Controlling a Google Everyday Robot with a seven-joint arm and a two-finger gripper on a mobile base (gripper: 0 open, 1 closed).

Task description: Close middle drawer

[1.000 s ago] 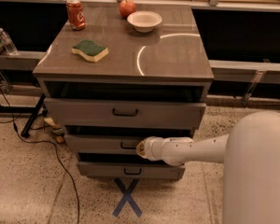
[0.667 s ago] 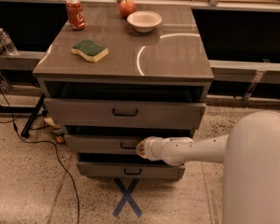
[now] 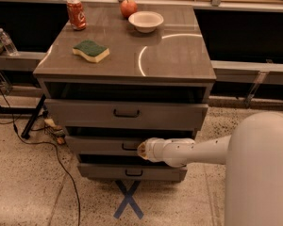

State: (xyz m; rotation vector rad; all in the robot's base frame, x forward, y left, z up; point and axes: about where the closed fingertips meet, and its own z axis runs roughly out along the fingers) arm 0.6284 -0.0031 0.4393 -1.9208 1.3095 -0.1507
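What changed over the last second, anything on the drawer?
Nothing visible. The gripper is at the middle drawer front, by its handle, same as before; the drawer is no further in. The can, apple, bowl and sponge on top are unmoved.

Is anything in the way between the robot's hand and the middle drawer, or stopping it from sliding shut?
Nothing visible. The white gripper is right at the wide grey middle drawer's front, beside its small black handle. The drawer's inside is dark, so that cannot be checked.
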